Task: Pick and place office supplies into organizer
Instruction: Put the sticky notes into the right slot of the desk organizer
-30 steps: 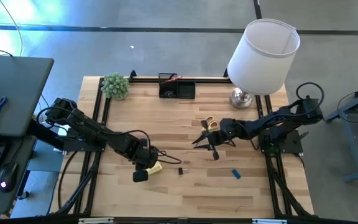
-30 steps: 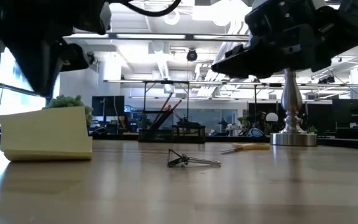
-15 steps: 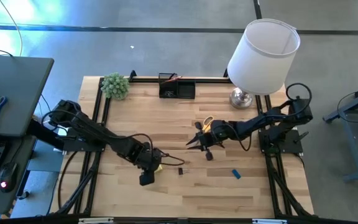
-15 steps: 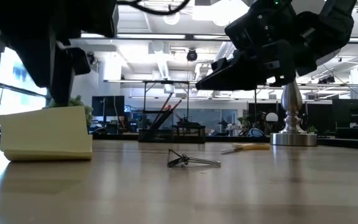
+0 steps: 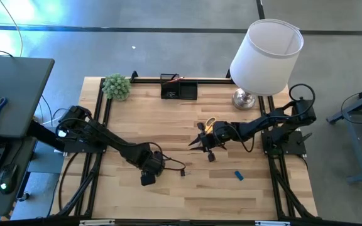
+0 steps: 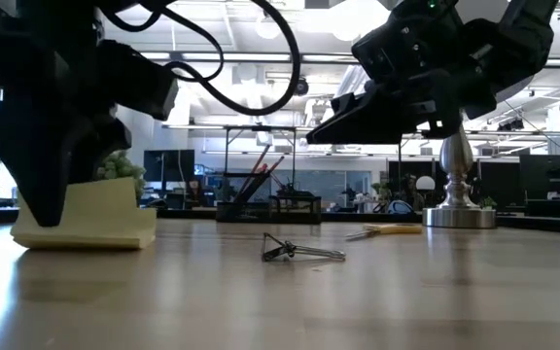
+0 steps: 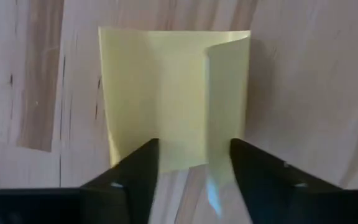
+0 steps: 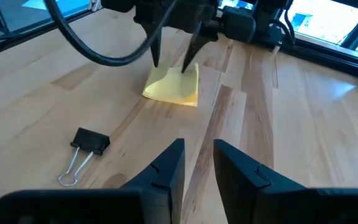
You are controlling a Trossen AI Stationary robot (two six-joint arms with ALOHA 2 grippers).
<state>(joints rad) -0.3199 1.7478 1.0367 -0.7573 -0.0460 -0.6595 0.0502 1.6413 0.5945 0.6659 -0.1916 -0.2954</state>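
Left wrist view: the left gripper (image 7: pixel 191 177) is seen with fingers spread, straddling the near edge of the yellow sticky-note pad (image 7: pixel 173 99), whose top sheet is curled up; the pad lies flat on the bench (image 7: pixel 30 74). In the high view the pad is hidden beneath this gripper, lower centre of the frame. Step in hand is judged to be the grasp of the pad; next, the fingers must be closed on its sides, then the pad carried to the organizer (image 5: pixel 179 88) at upper centre. The right gripper (image 5: pixel 200 142) is held above the bench mid-frame, fingers slightly parted, empty. A black binder clip (image 8: pixel 87 149) lies near the pad; scissors (image 5: pixel 211 123) and a blue block (image 5: pixel 238 175) remain out. Pale wood planks; lamp (image 5: pixel 266 53), plant (image 5: pixel 116 86), open office behind.
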